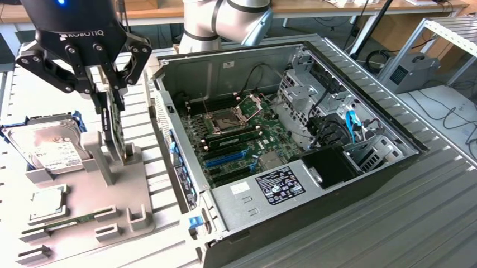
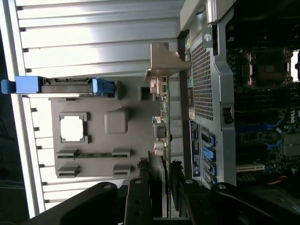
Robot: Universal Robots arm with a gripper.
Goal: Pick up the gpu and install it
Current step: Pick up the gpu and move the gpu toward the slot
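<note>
Gripper [image 1: 106,92]: black, jointed metal links, in the upper left of the exterior view, pointing down
Gripper state: clamped on the gpu [image 1: 113,120], one pad [image 2: 156,185] against each face of the card
Gpu, look: thin flat dark board standing on its long edge; seen edge-on in the wrist view [image 2: 162,117], with small components along it
Gpu bracket [image 2: 164,63]: dull grey sheet metal, bent to an L at one end of the card
Gpu, place: on the exterior view's left, outside the case, with its lower edge down between the upright posts of the holder [image 1: 142,215]
Gpu vs gripper: directly below the gripper body, upper part between the fingertips, most of the card hanging below them
Holder: matt light-grey plastic block with slots and pockets
Hard drive [image 1: 48,151]: silver box with a white label, propped in the holder, beside the gpu on the exterior view's left
Case [image 1: 313,212]: black and bare sheet steel, lying open; green motherboard [image 1: 246,134] with blue slots [image 1: 223,159]
Table [image 1: 417,223]: ribbed grey metal
</note>
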